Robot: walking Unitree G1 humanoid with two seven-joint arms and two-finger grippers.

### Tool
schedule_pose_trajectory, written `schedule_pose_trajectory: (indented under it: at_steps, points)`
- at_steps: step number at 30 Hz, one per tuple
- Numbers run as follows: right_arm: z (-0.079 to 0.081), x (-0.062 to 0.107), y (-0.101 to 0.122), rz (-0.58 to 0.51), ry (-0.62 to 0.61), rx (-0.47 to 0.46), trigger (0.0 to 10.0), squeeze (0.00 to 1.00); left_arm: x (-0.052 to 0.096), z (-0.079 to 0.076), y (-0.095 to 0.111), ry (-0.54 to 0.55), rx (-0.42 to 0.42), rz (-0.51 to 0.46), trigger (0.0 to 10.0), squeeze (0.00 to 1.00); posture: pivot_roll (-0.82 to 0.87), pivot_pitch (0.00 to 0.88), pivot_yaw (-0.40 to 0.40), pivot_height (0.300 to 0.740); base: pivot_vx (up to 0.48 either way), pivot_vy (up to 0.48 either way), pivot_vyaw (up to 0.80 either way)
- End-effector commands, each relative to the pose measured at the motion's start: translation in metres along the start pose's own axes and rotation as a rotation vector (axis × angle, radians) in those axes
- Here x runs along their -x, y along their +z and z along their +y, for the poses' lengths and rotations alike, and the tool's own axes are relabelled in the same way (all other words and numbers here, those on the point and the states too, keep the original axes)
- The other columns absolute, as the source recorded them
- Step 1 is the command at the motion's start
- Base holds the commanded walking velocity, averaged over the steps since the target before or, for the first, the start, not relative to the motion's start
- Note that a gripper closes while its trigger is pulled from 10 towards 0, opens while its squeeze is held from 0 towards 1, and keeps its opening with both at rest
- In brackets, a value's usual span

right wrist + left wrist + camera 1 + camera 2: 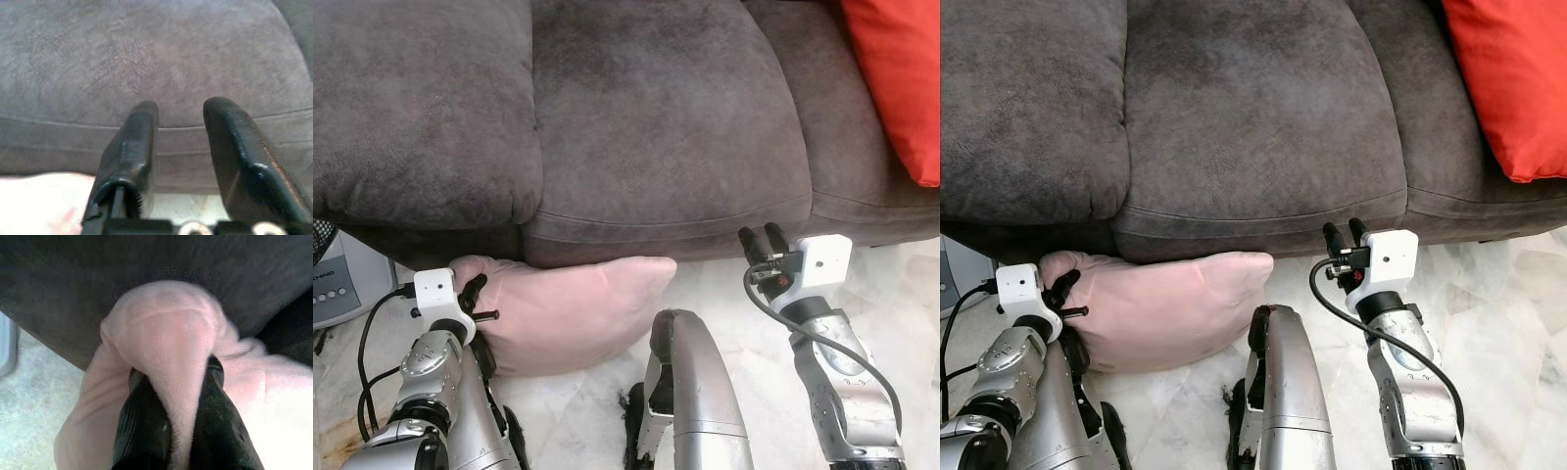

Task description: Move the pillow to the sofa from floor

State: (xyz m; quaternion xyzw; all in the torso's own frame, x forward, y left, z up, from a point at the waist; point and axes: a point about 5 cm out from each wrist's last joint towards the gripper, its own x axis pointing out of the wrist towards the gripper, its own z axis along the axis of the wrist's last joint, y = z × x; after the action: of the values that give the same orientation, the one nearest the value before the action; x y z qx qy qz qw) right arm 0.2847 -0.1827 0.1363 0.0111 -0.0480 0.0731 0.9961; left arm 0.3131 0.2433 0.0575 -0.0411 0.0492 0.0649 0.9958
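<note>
A pale marble floor [901,294] ran up to a dark grey sofa [656,127], with a red cushion [901,78] on the seat far off to the right gripper's outer side. The pink pillow [573,308] hung from the left gripper, off the floor, at the sofa's front, its far edge in front of the overhang of the seat cushion. The left gripper [168,406] had pinched a fold at the pillow's corner between its two black fingers [142,426], clamped tight on a ridge of fabric. The right gripper [178,147] hung just in front of the sofa edge, fingers spread with nothing between them, the pillow's near end hanging below and inward of it. The hold looked risky: only a thin fold of cover was caught, so the weight of the pillow could drag it out on lifting further. The pillow might also snag on the seat lip if raised straight up. Hanging from one corner, it would likely sag and swing, and could catch the robot's knee [690,372] beside it.
</note>
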Motion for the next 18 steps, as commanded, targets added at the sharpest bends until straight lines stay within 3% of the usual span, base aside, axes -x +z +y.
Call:
schedule_pose_trajectory:
  at_steps: [1, 18]
  points:
    - [0.0047, 0.0024, -0.014, 0.039, -0.012, -0.015, 10.0, 0.0, 0.0049, -0.0082, 0.0009, 0.01, -0.01, -0.065, 10.0, 0.0, 0.06, 0.289, -0.147, 0.474, -0.42, 0.0, 0.0]
    - [0.0107, 0.0004, -0.0212, 0.042, -0.026, -0.033, 10.0, 0.0, 0.0033, -0.0166, 0.0065, -0.014, -0.024, -0.083, 10.0, 0.0, 0.09, 0.291, -0.118, 0.474, -0.446, 0.0, 0.0]
